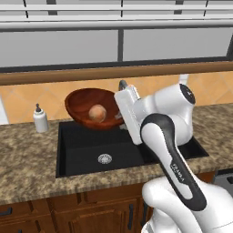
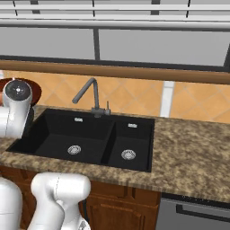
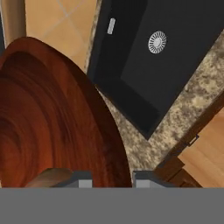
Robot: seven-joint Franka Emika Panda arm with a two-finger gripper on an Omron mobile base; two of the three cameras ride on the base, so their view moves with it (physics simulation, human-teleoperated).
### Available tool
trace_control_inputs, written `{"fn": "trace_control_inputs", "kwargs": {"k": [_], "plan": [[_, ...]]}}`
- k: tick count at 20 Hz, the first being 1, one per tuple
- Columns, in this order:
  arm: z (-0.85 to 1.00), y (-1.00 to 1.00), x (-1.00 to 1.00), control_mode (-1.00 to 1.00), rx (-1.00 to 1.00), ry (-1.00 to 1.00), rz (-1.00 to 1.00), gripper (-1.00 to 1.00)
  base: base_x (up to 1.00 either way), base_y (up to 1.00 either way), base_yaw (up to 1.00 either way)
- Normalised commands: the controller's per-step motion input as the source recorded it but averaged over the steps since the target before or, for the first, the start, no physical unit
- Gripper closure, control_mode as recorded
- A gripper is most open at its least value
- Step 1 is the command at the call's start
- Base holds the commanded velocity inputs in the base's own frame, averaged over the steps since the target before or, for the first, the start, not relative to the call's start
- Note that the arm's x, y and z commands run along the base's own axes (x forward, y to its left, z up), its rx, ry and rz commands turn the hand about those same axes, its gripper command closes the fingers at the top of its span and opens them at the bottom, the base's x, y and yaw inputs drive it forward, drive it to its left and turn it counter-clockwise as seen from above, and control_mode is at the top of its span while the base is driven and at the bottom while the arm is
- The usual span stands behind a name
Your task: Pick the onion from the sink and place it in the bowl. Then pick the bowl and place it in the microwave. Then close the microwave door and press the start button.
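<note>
Speckled brown granite counter (image 1: 27,154) under an orange tile backsplash, wood cabinets below; the black double-basin sink (image 2: 58,130) is set into it, grey gooseneck faucet (image 2: 87,94) behind the divider

The bowl (image 1: 82,107) is off the counter, tilted toward the left base camera, above the sink's back edge. The onion (image 1: 97,113) sits inside it, low against the wall. Both basins look bare apart from their silver drains

The gripper (image 3: 113,180) is at the bowl's right rim. Hand view puts the reddish wood wall right at the finger tips (image 3: 83,179), one either side of the rim, so it reads as clamped on the rim, though the contact itself is cut off at the frame bottom

Handling, as a judgement: bowl is stiff, glossy wood, likely slick under the pads; a one-sided rim hold lets it swing or pivot. Onion is light, round and smooth, free to roll; further tilt could tip it out. Keeping the bowl level looks wise

Hard to make out: the right base view catches only a sliver of bowl behind the arm's joint. A white soap bottle (image 1: 40,119) stands on the counter left of the sink
</note>
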Motion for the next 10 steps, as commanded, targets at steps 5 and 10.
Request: {"fn": "trace_control_inputs", "kwargs": {"k": [5, 10], "plan": [[0.20, -1.00, -0.38, -1.00, -0.06, 0.00, -0.02, 1.00, 0.00, 0.00, 0.00], [0.04, -0.29, -0.32, -1.00, 0.01, 0.00, -0.09, 1.00, 0.00, 0.00, 0.00]]}}
